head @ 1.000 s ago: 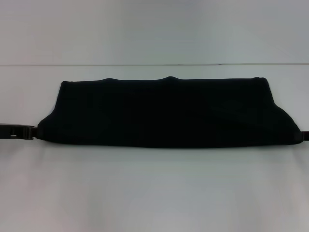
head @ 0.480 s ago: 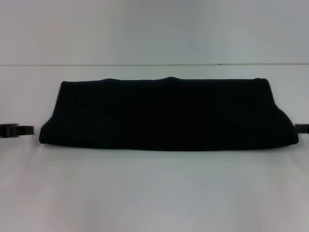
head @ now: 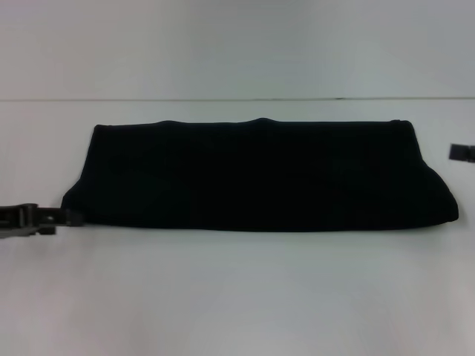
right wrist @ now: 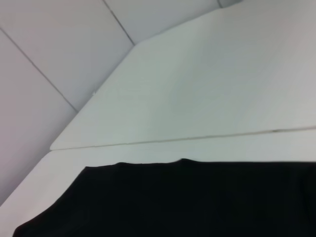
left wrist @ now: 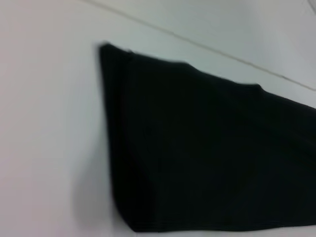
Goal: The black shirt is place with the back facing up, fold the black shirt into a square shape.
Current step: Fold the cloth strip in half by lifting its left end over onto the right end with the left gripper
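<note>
The black shirt (head: 260, 174) lies flat on the white table (head: 237, 297) as one long folded band, stretched from left to right. Its far edge is nearly straight and its near edge curves in at both ends. My left gripper (head: 70, 217) reaches in from the left edge of the head view, its tip at the shirt's near left corner. My right gripper (head: 456, 152) shows only as a small dark piece at the right edge, clear of the shirt's right end. The left wrist view shows the shirt's (left wrist: 207, 158) left end, and the right wrist view shows the shirt's (right wrist: 187, 202) far edge.
A thin seam (head: 237, 99) runs across the table behind the shirt. White tabletop lies in front of the shirt and beyond its far edge (right wrist: 197, 98).
My left gripper has come back in to the shirt's near left corner. My right gripper has moved off the shirt's right end, higher in the head view. The shirt has not moved.
</note>
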You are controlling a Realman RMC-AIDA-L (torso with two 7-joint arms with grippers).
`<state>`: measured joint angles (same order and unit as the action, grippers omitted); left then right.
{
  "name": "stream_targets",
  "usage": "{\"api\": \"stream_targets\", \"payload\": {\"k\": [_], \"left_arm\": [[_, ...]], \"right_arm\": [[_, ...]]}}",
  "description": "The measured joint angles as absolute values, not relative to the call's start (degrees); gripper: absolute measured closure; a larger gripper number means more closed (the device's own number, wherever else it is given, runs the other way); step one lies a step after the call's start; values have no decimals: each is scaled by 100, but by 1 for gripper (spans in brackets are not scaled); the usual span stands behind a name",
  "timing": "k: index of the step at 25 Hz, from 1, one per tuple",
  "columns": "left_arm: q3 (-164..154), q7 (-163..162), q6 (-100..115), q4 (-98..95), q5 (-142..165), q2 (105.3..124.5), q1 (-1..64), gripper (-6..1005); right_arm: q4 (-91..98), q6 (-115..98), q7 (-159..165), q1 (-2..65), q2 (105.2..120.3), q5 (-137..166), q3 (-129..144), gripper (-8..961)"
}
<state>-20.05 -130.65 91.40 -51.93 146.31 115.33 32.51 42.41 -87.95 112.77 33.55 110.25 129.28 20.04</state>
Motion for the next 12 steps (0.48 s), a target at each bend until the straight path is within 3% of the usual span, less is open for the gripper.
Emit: {"api": "stream_targets", "payload": {"k": [3, 9, 12], "left_arm": [[-1997, -13460, 9103, -4855, 14627, 11481, 3372, 323], [-2011, -14304, 8849, -4255, 14652, 11364, 3623, 222], [-2019, -14780, 8641, -4135, 14669, 11347, 3663, 182]], "right_arm": [[4207, -8704, 11288, 3513, 11032, 12939, 2100, 276], [4115, -8496, 11320, 3756, 11035, 12942, 2386, 83], [3987, -8407, 11306, 3863, 11030, 12941, 2474, 44]]}}
